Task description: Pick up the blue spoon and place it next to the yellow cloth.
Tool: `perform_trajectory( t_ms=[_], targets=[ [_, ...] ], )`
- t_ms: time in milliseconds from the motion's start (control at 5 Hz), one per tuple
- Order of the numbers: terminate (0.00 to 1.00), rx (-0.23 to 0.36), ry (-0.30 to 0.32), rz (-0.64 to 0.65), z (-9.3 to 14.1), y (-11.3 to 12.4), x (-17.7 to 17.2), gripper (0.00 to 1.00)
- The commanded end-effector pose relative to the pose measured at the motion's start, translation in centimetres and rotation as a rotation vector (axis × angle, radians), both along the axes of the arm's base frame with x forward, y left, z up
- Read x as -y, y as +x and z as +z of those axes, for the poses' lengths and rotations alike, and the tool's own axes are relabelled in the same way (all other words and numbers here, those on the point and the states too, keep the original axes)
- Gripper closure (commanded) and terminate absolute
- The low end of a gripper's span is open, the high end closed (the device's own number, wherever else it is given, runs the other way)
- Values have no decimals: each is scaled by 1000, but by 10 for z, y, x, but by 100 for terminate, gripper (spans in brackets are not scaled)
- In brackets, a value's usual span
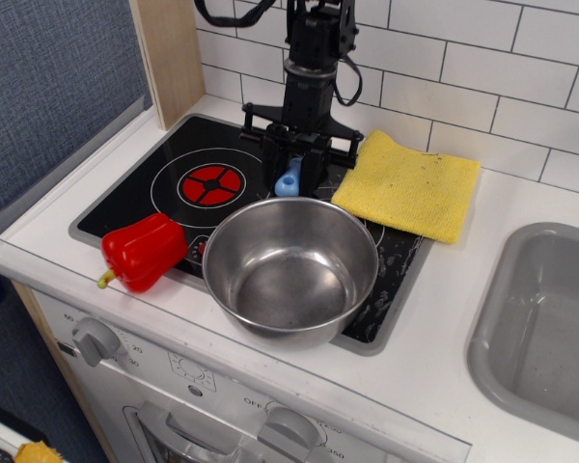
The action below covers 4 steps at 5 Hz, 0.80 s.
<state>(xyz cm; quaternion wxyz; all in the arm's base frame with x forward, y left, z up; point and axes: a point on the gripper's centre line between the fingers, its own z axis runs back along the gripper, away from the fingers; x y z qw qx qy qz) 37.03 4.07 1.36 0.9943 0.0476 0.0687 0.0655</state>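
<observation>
The blue spoon (289, 180) lies roughly level between the black fingers of my gripper (294, 174), only its light-blue handle showing, low over the black stovetop (154, 164). The gripper is shut on it, just left of the yellow cloth (410, 183) and right behind the steel bowl's far rim. The cloth lies flat at the back right of the stove, partly on the white counter. The spoon's grey bowl is hidden.
A large steel bowl (291, 266) stands at the stove's front. A red pepper (143, 251) lies at the front left. A red burner mark (210, 183) is left of the gripper. A grey sink (545, 328) is at the right. A white tiled wall stands behind.
</observation>
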Motion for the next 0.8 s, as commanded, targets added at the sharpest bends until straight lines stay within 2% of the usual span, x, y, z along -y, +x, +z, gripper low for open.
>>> perform_trajectory(
  t_ms=[0,200,400,600],
  targets=[
    [0,101,0,-26,36,-1,3,0],
    [0,191,26,-40,68,-5,4,0],
    [0,226,21,-55,81,-10,5,0],
    [0,206,4,-128,79,-13,3,0]
  ],
)
